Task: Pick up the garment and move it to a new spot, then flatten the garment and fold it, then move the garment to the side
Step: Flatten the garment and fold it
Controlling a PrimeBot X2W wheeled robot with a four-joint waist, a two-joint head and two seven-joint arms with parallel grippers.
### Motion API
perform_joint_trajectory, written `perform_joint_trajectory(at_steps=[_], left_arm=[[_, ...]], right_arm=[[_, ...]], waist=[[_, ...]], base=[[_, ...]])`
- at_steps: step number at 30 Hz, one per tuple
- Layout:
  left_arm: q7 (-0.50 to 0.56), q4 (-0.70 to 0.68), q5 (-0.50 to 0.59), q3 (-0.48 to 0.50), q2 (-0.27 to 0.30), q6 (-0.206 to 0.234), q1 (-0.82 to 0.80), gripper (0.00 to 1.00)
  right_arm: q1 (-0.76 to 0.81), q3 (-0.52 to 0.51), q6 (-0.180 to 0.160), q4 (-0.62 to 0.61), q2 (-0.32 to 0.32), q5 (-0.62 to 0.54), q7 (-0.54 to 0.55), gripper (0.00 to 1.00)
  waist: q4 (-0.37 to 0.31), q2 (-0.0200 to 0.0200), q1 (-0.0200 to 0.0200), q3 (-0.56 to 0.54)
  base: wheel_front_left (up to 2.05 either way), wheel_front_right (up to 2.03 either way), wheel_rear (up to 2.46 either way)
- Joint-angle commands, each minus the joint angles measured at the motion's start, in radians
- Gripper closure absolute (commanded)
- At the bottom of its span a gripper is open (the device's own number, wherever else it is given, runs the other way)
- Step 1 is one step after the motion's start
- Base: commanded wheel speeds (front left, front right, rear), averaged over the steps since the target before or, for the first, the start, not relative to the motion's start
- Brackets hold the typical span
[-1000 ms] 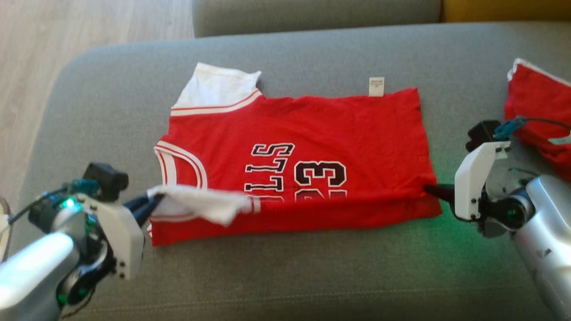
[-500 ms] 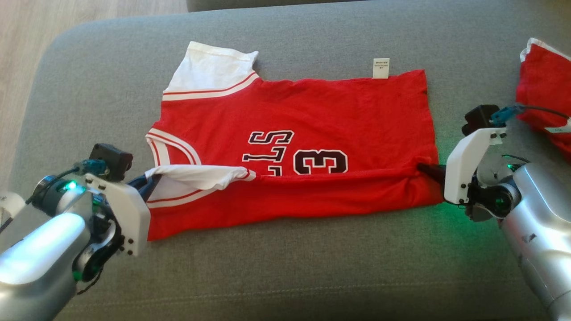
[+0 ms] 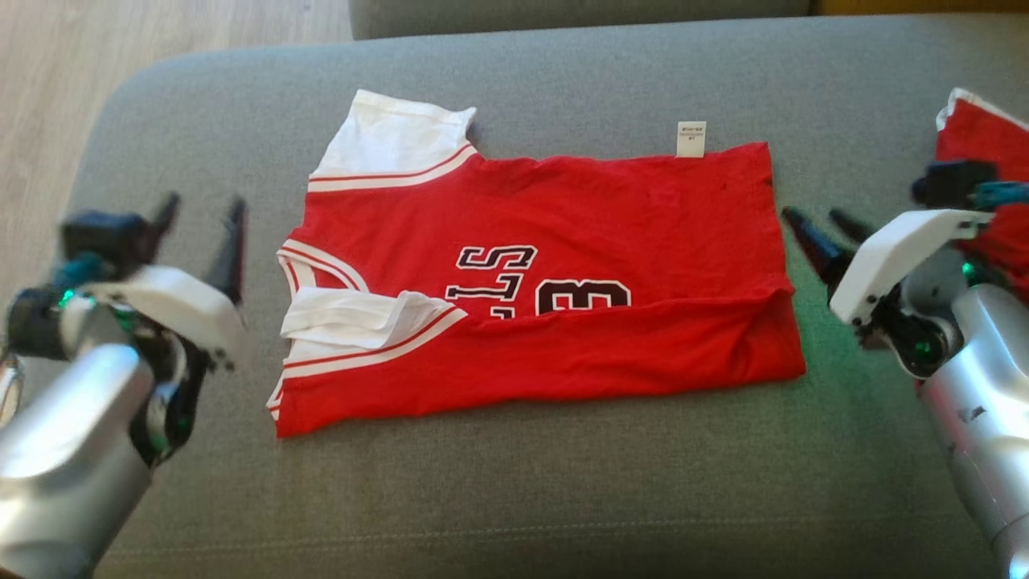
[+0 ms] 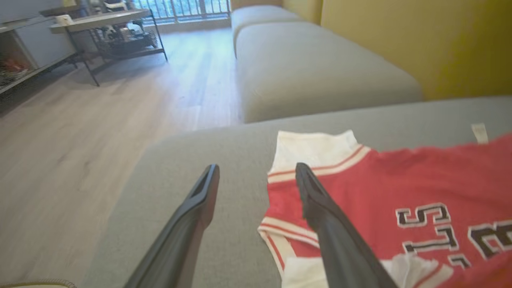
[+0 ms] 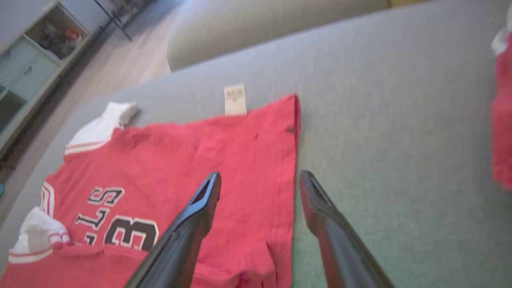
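Observation:
A red jersey, the garment point(image 3: 563, 209), lies flat on the grey sofa cushion point(image 3: 514, 498), with white sleeves, black lettering and a small white label at its far edge. Its near edge is folded over the lettering, and one white sleeve lies tucked on top at the left. My left gripper point(image 3: 205, 205) hovers open off the garment's left side, holding nothing. My right gripper point(image 3: 813, 215) is open too, just off the right hem. The left wrist view has the left gripper point(image 4: 257, 168) by the garment's point(image 4: 400, 176) collar end. The right wrist view has the right gripper point(image 5: 260, 175) above the garment's point(image 5: 200, 148) hem.
A second red cloth point(image 3: 977, 137) lies at the cushion's right end, behind my right wrist. Wooden floor point(image 3: 48, 80) lies beyond the cushion's rounded left edge. Another grey sofa section point(image 4: 312, 68) stands behind, against a yellow wall, and a dark-framed table point(image 4: 100, 20) stands far across the room.
Both grippers have opened, let go of the garment's folded edge and drawn back from it. The fold now rests on the garment. The head camera shifted slightly.

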Motion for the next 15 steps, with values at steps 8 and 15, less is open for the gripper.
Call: perform_joint_trajectory(at_steps=[8, 15], left_arm=[[-0.028, -0.276, 0.117, 0.444, -0.103, 0.090, 0.194, 0.00], [-0.028, -0.343, 0.271, 0.681, -0.307, 0.004, 0.448, 0.00]], right_arm=[[0.100, -0.081, 0.000, -0.157, 0.026, -0.072, -0.365, 0.00], [0.311, -0.233, 0.000, -0.332, 0.121, -0.208, -0.433, 0.00]], waist=[[0.000, 0.0000, 0.0000, -0.039], [-0.010, 0.0000, 0.0000, -0.067]], base=[[0.00, 0.00, 0.00], [0.00, 0.00, 0.00]])
